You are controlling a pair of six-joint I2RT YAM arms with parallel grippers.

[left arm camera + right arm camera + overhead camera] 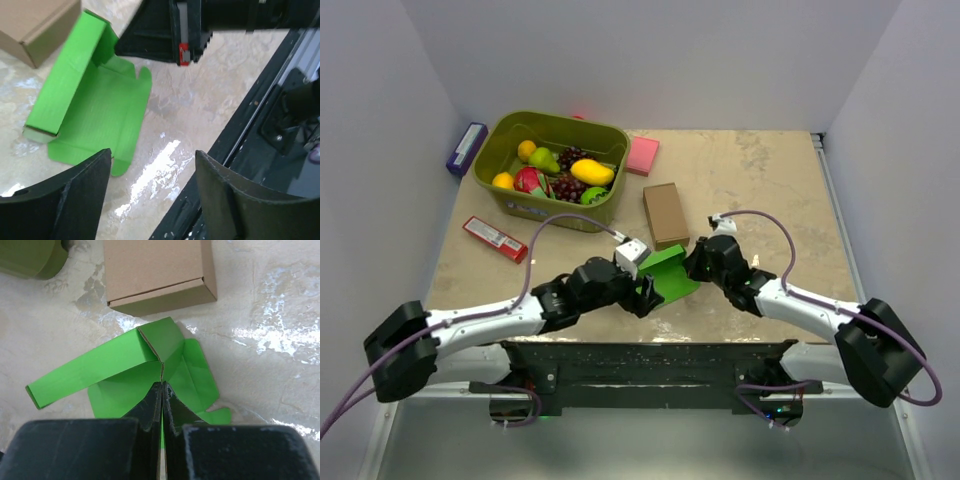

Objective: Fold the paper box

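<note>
**Paper box part-raised, pinned on one side only**

Paper box (100,365) sits on the surface (280,315) right at the tips of the right fingers (161,405), one long wall standing, the base panel and flaps lying flat. Those fingers are pressed together, with a sliver of green card showing between them, so they look to have it by a thin panel. Left fingers (645,292) are spread wide with nothing in them; the card lies ahead of them and off to one side. Brown box (155,270) is just beyond the green wall.

This is thin, light card: springy at the creases, easy to dent, and likely to skid on a smooth top. Best hold is a flap edge close to a fold line, pinched lightly, with the other side anchored.
</note>
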